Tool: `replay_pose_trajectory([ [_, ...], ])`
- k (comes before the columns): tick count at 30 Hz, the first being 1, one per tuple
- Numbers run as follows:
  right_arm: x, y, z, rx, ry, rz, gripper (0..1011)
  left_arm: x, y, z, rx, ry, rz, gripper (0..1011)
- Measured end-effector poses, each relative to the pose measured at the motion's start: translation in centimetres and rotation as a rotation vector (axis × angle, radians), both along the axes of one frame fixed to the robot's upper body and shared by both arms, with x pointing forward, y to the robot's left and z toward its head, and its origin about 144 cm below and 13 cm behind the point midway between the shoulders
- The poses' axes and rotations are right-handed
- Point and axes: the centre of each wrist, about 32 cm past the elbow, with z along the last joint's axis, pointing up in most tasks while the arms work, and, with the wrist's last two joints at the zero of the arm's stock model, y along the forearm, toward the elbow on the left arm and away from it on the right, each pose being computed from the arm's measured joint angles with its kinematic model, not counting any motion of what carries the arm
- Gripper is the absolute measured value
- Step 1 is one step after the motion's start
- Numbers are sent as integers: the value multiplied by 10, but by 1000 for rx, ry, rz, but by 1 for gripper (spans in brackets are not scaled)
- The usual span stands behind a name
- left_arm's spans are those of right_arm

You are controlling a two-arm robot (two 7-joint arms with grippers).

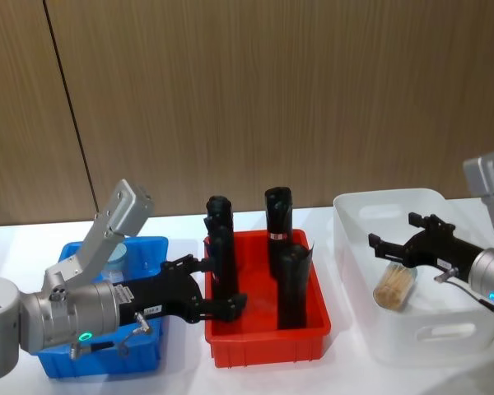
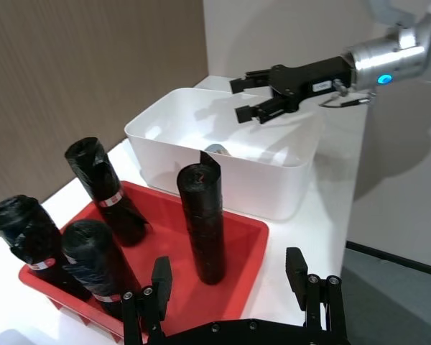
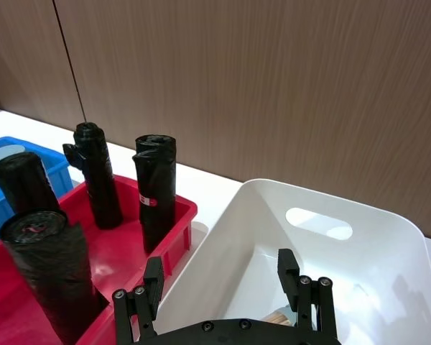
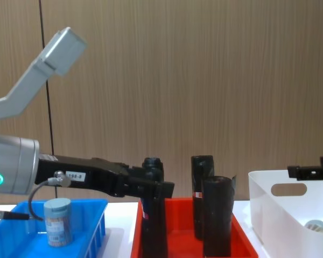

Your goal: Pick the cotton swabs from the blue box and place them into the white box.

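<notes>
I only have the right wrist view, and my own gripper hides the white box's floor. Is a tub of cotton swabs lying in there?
Observer: Yes. One tub of cotton swabs lies on its side in the white box, below the open right gripper.
Operator: Any in the blue box?
Observer: A second tub stands upright in the blue box.
Operator: Where is the left gripper?
Observer: The left gripper is open and empty, reaching over the left side of the red bin.
</notes>
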Motion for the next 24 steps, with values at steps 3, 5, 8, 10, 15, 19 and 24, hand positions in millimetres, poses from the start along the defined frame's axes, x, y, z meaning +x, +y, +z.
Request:
replay_pose_trajectory([
  [3, -6, 5, -2, 2, -15, -5, 1002, -3, -4, -2, 6, -22, 25, 1004],
  [5, -11, 9, -4, 4, -31, -11, 1002, -5, -7, -3, 10, -39, 44, 1004],
  [8, -19, 15, -6, 6, -51, -19, 1002, -8, -11, -5, 15, -60, 71, 1004],
  [10, -25, 20, -8, 10, -67, -26, 1002, -10, -13, -6, 17, -72, 84, 1004],
  [15, -38, 29, -10, 19, -98, -41, 1002, -15, -19, -8, 21, -106, 122, 1004],
  [19, -48, 36, -12, 27, -123, -54, 1002, -19, -25, -11, 24, -138, 161, 1004],
  [24, -63, 45, -13, 44, -158, -73, 1001, -25, -31, -13, 24, -172, 200, 1004],
])
